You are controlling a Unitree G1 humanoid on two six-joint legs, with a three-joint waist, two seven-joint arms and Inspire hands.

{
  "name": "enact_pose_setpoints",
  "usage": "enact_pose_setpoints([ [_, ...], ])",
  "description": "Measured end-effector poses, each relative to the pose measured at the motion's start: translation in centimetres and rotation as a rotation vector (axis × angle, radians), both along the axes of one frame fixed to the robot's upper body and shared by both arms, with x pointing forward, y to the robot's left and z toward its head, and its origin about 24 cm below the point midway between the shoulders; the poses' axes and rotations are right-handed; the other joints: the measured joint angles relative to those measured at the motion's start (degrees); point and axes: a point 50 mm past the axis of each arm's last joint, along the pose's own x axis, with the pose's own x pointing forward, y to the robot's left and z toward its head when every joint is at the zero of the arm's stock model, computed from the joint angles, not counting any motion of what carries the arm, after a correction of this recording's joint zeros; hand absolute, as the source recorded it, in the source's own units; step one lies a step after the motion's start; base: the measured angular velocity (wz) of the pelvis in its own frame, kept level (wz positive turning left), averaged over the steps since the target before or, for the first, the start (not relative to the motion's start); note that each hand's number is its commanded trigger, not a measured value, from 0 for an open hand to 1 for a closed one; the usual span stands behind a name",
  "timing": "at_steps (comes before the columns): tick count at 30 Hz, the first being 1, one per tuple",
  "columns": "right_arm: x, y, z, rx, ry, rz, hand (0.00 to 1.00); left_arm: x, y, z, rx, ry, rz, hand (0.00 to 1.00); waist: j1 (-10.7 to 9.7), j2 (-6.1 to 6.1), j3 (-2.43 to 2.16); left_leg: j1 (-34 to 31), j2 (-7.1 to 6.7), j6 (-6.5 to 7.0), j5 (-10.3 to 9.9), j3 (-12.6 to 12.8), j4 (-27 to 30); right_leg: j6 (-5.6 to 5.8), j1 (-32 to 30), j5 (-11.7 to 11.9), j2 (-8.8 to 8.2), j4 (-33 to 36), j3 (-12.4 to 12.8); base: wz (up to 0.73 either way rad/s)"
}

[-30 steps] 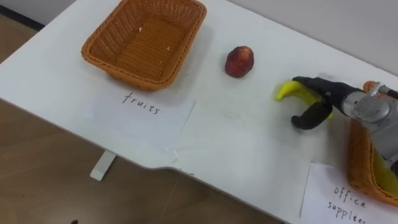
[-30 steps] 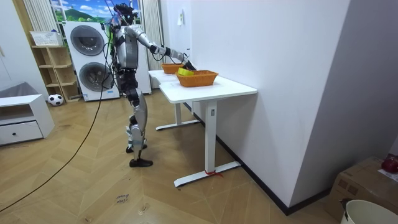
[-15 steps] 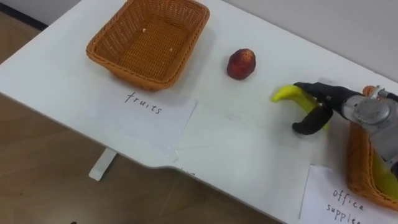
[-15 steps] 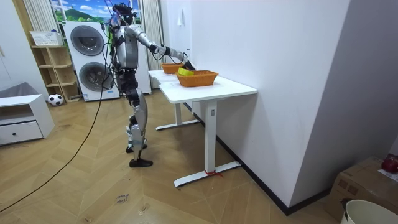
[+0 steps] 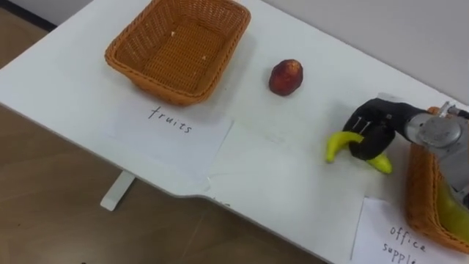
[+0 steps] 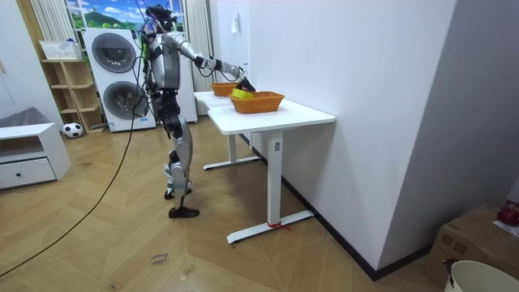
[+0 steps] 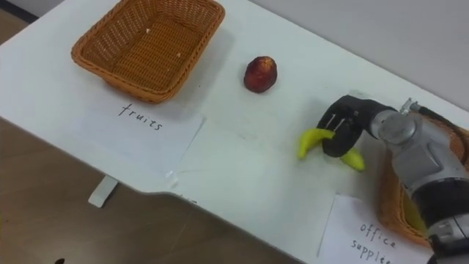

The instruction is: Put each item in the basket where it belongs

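Left eye view: the right hand [image 5: 375,130] grips the curved yellow banana [image 5: 337,145], best lifted clear toward the empty orange wicker basket [image 5: 154,78].

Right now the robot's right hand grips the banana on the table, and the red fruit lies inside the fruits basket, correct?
Not quite. The red fruit lies on the white table, apart from the fruits basket, as the left eye view shows. The right hand does grip the banana there.
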Motion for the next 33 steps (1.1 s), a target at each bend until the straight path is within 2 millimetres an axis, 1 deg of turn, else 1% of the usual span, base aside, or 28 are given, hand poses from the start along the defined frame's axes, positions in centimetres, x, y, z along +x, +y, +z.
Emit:
enact_pose_setpoints([
  [2,-0.1,0.5,0.3,0.001,0.002,0.035,1.0,0.0,0.0,0.0,-0.007,0.002,-0.001,0.0,0.02,0.22,0.14,0.2,0.01,0.0,0.0,0.11,-0.13,0.0,0.06,0.0,0.03,-0.04,0.12,-0.05],
  [6,-0.4,1.2,0.5,0.006,0.008,0.084,1.0,0.1,0.2,0.1,-0.009,-0.012,0.01,0.0,0.41,0.3,0.11,0.85,0.01,-0.01,0.0,0.11,-0.78,0.0,0.19,0.0,0.06,-0.03,0.14,-0.06],
  [8,-0.6,1.8,0.6,0.001,0.01,0.12,1.0,-0.1,0.2,0.0,-0.011,-0.005,0.013,0.0,1.11,0.34,0.11,1.28,-0.01,-0.01,0.0,0.14,-0.91,0.0,0.35,0.0,0.12,-0.03,0.83,-0.08],
  [10,-0.8,2.1,0.7,-0.011,0.016,0.147,1.0,-0.3,0.2,-0.1,-0.012,0.004,0.017,0.0,1.21,0.46,0.19,1.77,-0.04,-0.01,0.0,-0.02,-1.1,0.0,0.84,0.0,0.15,-0.07,1.22,0.03],
  [13,-0.8,2.5,0.9,-0.006,0.014,0.165,1.0,-0.4,0.2,-0.1,-0.013,0.007,0.022,0.0,1.32,0.39,0.11,2.04,-0.1,-0.04,0.05,-0.08,-1.52,0.0,0.91,0.0,0.16,-0.08,1.75,0.02],
  [15,-0.8,2.6,1.0,0.001,0.012,0.169,1.0,-0.7,0.3,-0.2,-0.012,0.01,0.033,0.0,1.45,0.27,0.03,2.47,-0.1,-0.04,0.06,-0.03,-1.65,0.0,1.09,0.0,0.22,-0.06,2.86,0.0],
  [16,-0.8,2.6,1.0,0.003,0.011,0.169,1.0,-1.2,0.4,-0.2,-0.008,0.018,0.044,0.0,1.41,0.18,-0.04,2.72,-0.1,-0.04,0.06,-0.04,-1.69,0.01,1.32,-0.01,0.25,-0.05,3.15,0.0],
  [19,-0.7,2.8,1.2,0.032,0.004,0.171,1.0,-1.4,0.5,-0.3,0.006,0.009,0.069,0.0,1.03,0.13,-0.07,3.78,-0.17,-0.04,0.06,-0.03,-1.7,0.01,2.77,0.0,0.27,-0.79,3.2,0.0],
  [23,-0.5,3.8,2.9,0.04,-0.074,0.222,1.0,-1.7,0.5,-0.3,0.007,0.001,0.094,0.0,0.03,0.15,-0.06,4.34,-0.07,-0.05,0.06,-0.02,-1.7,0.02,3.35,-0.01,0.38,-0.86,3.15,0.0],
  [26,-0.4,4.5,4.8,0.047,-0.163,0.257,1.0,-2.1,0.5,-0.4,0.018,0.01,0.102,0.0,-1.54,0.18,-0.08,5.51,-0.1,-0.05,0.05,0.03,-1.93,0.02,4.41,-0.01,0.35,-0.81,3.2,0.0],
  [28,-0.4,4.8,6.0,0.049,-0.216,0.269,1.0,-2.3,0.5,-0.4,0.018,0.015,0.103,0.0,-1.77,0.27,-0.05,5.87,-0.11,-0.05,0.05,0.28,-2.28,0.02,4.5,-0.01,0.34,-0.8,3.49,-0.08],
  [29,-0.4,5.0,6.5,0.048,-0.246,0.276,1.0,-2.5,0.5,-0.4,0.018,0.017,0.104,0.0,-2.01,0.39,-0.07,5.96,-0.11,-0.05,0.05,0.38,-2.27,0.02,4.52,0.0,0.34,-0.8,3.63,-0.09],
  [31,-0.4,5.1,7.0,0.049,-0.274,0.278,1.0,-2.4,0.5,-0.4,0.019,0.012,0.102,0.0,-2.29,0.5,-0.36,6.04,-0.1,-0.07,0.06,0.4,-2.25,0.02,4.55,0.0,0.37,-0.8,3.73,-0.03],
  [33,-0.5,5.2,7.5,0.051,-0.299,0.28,1.0,-2.5,0.5,-0.4,0.019,0.012,0.103,0.0,-2.41,0.85,-0.39,6.65,-0.1,-0.09,0.08,0.4,-2.49,0.02,5.05,0.0,0.39,-0.82,3.73,0.0],
])
